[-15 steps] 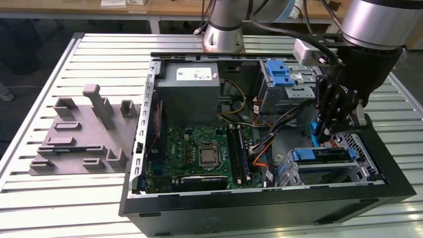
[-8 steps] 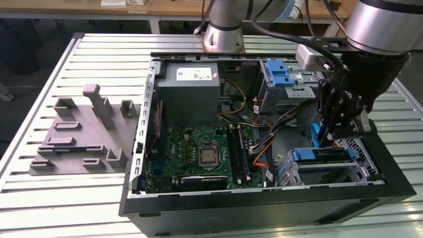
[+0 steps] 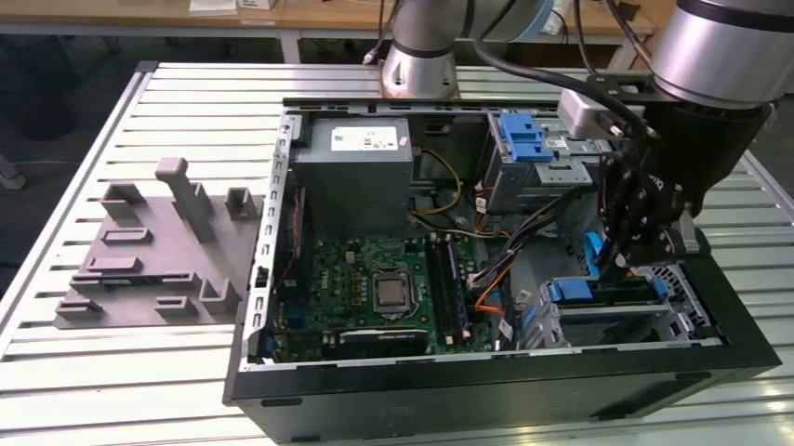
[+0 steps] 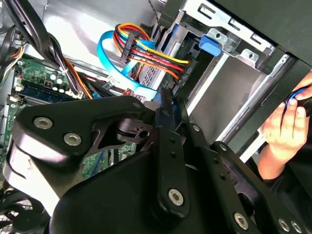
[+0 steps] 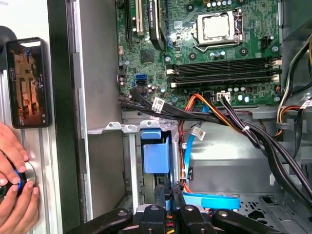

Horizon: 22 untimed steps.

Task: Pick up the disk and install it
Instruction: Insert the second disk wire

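Note:
My gripper (image 3: 630, 262) hangs inside the open computer case, over the lower drive bay (image 3: 645, 302) at the exterior view's right. The black fingers stand pressed together in both wrist views, gripper (image 5: 168, 191) and gripper (image 4: 166, 100), with nothing seen between them. Just past the fingertips, the disk (image 5: 156, 155) shows its blue carrier end sitting in the bay's metal slot; its silver body is hidden. A loop of flat blue cable stands upright right beside the fingers.
Black, orange and blue cables (image 5: 204, 114) cross next to the bay. The motherboard (image 3: 372, 288), the grey power supply (image 3: 360, 177) and an upper bay with a blue latch (image 3: 527, 139) fill the case. A person's hand (image 5: 12, 168) and a phone (image 5: 29, 83) lie outside the case wall. Grey fixtures (image 3: 155, 246) sit at the left.

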Tool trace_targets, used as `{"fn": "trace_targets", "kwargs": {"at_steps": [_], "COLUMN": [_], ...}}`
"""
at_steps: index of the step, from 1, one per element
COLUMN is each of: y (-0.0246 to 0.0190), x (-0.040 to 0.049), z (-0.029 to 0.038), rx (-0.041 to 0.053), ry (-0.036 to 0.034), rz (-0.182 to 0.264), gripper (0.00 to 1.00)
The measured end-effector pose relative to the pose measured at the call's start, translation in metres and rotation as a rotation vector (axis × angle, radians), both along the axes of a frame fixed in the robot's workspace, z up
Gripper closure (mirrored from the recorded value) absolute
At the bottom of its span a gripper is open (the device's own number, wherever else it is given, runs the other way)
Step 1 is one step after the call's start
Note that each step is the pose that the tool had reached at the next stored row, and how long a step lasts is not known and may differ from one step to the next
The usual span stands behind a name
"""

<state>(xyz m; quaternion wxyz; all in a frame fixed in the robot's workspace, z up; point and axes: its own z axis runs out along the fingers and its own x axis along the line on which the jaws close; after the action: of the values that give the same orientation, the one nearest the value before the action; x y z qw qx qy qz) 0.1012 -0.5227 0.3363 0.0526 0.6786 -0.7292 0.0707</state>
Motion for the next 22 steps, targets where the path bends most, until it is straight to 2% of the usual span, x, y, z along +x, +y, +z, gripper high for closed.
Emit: {"fn": "trace_targets", "kwargs": {"at_steps": [6, 17, 22], "y": [-0.0005, -0.0049, -0.0052], "x": [0.0012, 0.0042, 0.0057], "z": [-0.0008, -0.0016, -0.0020], "rx": [0.0002, 0.0001, 0.0011], "ry": [0.0000, 0.0000, 0.0000], "rz": [0.000, 0.000, 0.000], "gripper": [0.81, 0.81, 0.81]}}
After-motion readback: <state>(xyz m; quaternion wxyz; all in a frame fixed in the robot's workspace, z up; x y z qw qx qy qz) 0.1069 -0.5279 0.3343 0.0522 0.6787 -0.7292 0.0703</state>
